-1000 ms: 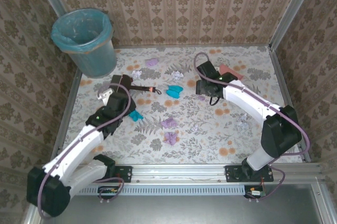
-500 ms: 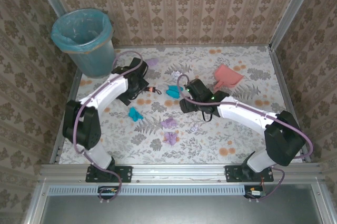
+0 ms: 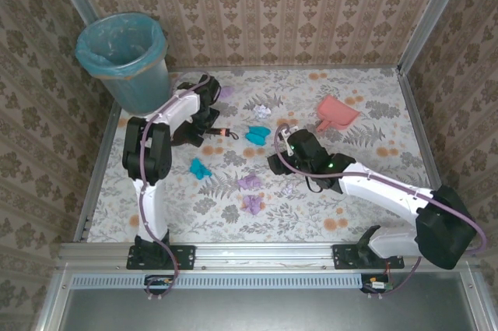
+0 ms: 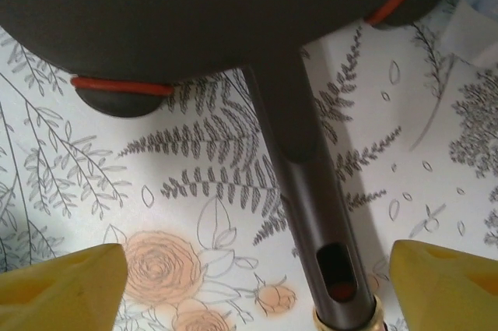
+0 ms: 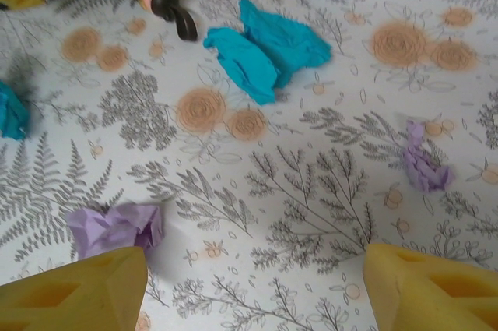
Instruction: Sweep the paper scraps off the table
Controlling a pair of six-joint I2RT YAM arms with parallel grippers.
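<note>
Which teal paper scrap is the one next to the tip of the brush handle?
The bigger teal wad, just right of the handle tip in the top view; the smaller teal scrap lies well apart, down and left of it.

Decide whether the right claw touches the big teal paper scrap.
Apart: the right wrist view shows tablecloth between the right claw and the big teal paper scrap.

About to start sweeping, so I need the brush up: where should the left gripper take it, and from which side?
Probably the slim straight handle of the brush, close behind its broad head. It lies flat on the table, running between the fingers of the open left gripper, so come straight down from above.
</note>
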